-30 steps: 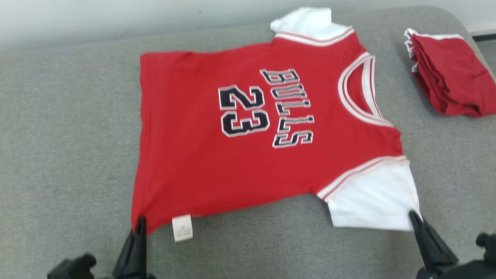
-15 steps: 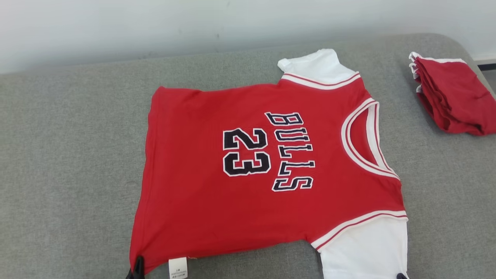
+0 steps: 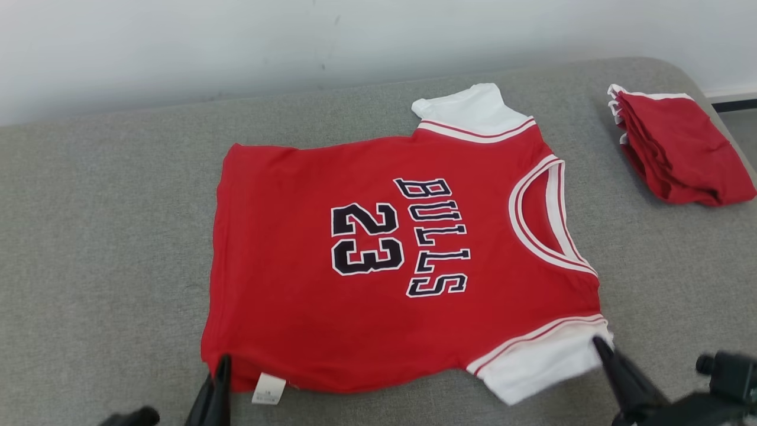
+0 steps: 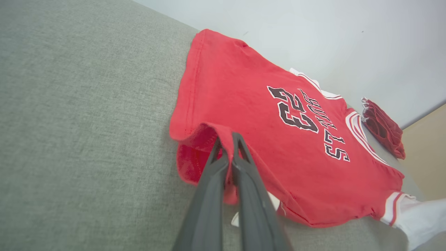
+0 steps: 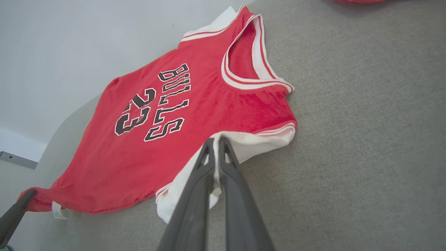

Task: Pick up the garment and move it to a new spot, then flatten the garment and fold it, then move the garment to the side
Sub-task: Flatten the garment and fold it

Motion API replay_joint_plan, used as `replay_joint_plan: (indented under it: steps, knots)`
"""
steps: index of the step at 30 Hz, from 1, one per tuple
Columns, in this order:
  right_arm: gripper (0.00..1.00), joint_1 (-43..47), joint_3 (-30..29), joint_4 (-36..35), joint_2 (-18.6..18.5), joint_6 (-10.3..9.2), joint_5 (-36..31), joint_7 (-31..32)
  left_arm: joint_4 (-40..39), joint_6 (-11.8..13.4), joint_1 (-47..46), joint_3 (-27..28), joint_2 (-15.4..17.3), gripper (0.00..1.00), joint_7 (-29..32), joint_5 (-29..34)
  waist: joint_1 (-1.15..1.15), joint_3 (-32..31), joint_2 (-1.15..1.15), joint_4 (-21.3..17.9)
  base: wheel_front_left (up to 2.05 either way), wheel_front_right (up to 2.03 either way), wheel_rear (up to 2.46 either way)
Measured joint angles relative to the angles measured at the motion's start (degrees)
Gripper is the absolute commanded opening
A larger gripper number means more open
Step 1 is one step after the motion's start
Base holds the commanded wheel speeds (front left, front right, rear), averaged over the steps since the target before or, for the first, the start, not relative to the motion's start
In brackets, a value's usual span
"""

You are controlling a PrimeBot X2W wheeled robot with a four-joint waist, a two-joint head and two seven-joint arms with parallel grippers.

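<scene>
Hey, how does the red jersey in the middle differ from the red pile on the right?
The jersey lies spread open, print up; the pile is folded into a compact stack. The left gripper and right gripper pinch the jersey's near edge; nothing touches the pile. Both are red with white trim.

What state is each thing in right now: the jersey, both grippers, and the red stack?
Jersey: spread print side up, raised where it is pinched along the near edge.
Left gripper: shut on the jersey's hem corner.
Right gripper: shut on its white sleeve.
Red stack: folded, lying apart at the right.
</scene>
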Motion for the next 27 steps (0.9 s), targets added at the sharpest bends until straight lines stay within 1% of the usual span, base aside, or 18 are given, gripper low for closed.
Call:
replay_joint_plan:
  steps: [7, 8, 11, 15, 20, 21, 22, 23, 24, 25, 26, 27]
  knots:
    - [0.0, -12.4, 0.1, 6.9, -2.2, 0.0, 0.5, -1.0, 2.6, -0.5, -7.6, -0.4, 0.7, 0.0, 1.1, 0.6, 0.0, 1.3, 0.0, -0.2, 0.0, 0.0, 0.0]
    - [0.0, -16.5, 0.5, 9.5, -2.7, 0.0, 0.9, -1.4, 3.9, -0.6, -9.6, -0.3, 0.9, 0.0, 1.6, 0.6, 0.01, 1.8, 0.0, -0.3, 0.0, 0.0, 0.0]
    - [0.0, -22.7, 1.4, 14.3, -3.4, 0.0, 1.4, -1.7, 5.9, -1.0, -12.7, 0.0, 1.8, 0.0, 1.7, 0.7, 0.01, 2.5, 0.0, -0.3, 0.0, 0.0, 0.0]
    - [0.0, -29.9, 3.9, 20.9, -4.6, 0.0, 1.3, -2.7, 8.2, -1.4, -16.0, -0.8, 1.8, 0.0, 1.8, 1.4, 0.01, 3.4, 0.0, 0.1, 0.0, 0.0, 0.0]
    - [0.0, -36.8, 6.8, 29.8, -5.5, 0.0, 1.2, -5.5, 11.6, -2.1, -20.2, -2.3, 1.9, 0.0, 1.8, 2.4, 0.01, 4.1, 0.01, 1.2, 0.0, 0.0, 0.0]
    - [0.0, -36.8, 6.8, 29.8, -5.5, 0.0, 1.2, -5.5, 11.6, -2.1, -20.2, -2.3, 1.9, 0.0, 1.8, 2.4, 0.01, 4.1, 0.01, 1.2, 0.0, 0.0, 0.0]
    - [0.0, -37.8, 7.6, 31.3, -5.7, 0.0, 1.2, -6.0, 12.3, -2.3, -21.0, -2.6, 1.8, 0.0, 1.8, 2.5, 0.01, 4.2, 0.01, 1.4, 0.0, 0.0, 0.0]
    - [0.0, -39.5, 8.9, 34.2, -5.7, 0.0, 1.2, -7.5, 13.9, -2.6, -22.4, -2.9, 1.7, 0.0, 1.7, 2.7, 0.01, 4.5, 0.01, 1.8, 0.0, 0.0, 0.0]
    - [0.25, -39.5, 8.9, 34.2, -5.7, 0.0, 1.2, -7.5, 13.9, -2.6, -22.4, -2.9, 1.7, 0.0, 1.7, 2.7, 0.01, 4.5, 0.01, 1.8, 0.0, 0.0, 0.0]
    - [0.6, -40.4, 9.5, 35.7, -5.7, 0.0, 1.2, -8.5, 14.9, -2.6, -23.0, -3.0, 1.7, 0.0, 1.5, 3.1, 0.01, 4.6, 0.01, 1.9, 0.0, 0.0, 0.0]
    - [1.0, -41.1, 10.0, 37.0, -5.8, 0.0, 1.2, -9.5, 15.8, -2.6, -23.6, -3.2, 1.7, 0.38, 1.5, 3.5, 0.01, 4.8, 0.0, 2.0, 0.0, 0.0, 0.0]
    - [1.0, -41.7, 10.4, 38.1, -5.9, 0.0, 1.4, -10.6, 16.6, -2.9, -24.2, -3.3, 1.6, 0.8, 1.2, 3.6, 0.01, 4.9, 0.01, 2.1, 0.0, 0.0, 0.0]
